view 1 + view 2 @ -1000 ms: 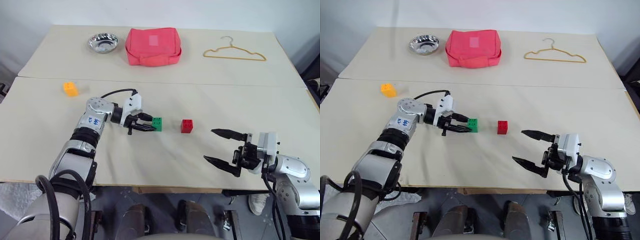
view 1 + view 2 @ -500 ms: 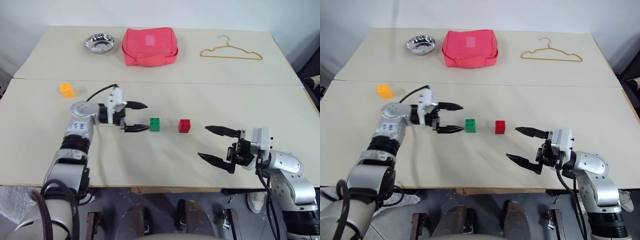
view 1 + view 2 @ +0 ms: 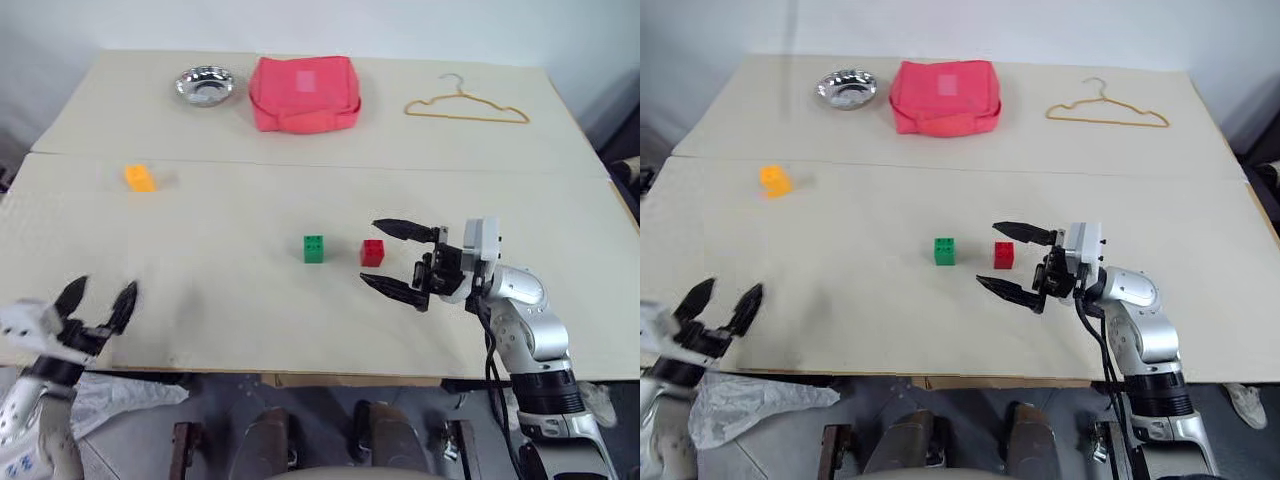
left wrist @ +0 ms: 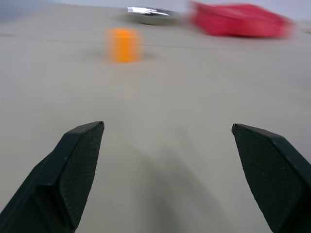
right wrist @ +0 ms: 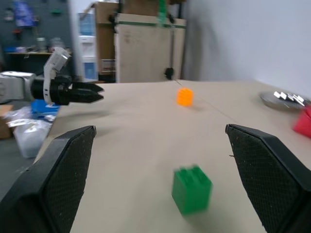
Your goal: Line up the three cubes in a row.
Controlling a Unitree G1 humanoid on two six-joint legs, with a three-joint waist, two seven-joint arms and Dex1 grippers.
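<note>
In the left eye view, the left arm is drawn in low at the near-left table edge, its left gripper [image 3: 97, 301] pointing away across the beige table [image 3: 200, 300] with both black fingers spread and nothing between them. The right arm reaches in from the right with its forearm bent toward the middle; the right gripper [image 3: 385, 257] points leftward, fingers spread wide and empty, its tips well above the table, higher than the small red studded plastic block [image 3: 373, 252], not touching it. The small green studded plastic block [image 3: 314, 248] sits near the red one's left, both studs-up and square to the table edge, forming a short line running left to right. The small orange-yellow studded plastic block [image 3: 140, 177] lies well apart at the far left, slightly skewed.

In the left wrist view, the two released fingers [image 4: 73, 179] frame bare table, with the orange-yellow block [image 4: 124, 44] ahead.

In the right wrist view, the fingers [image 5: 58, 184] stand wide apart; the green block [image 5: 192, 189] sits between them, further out, the orange-yellow block [image 5: 184, 96] beyond.
</note>
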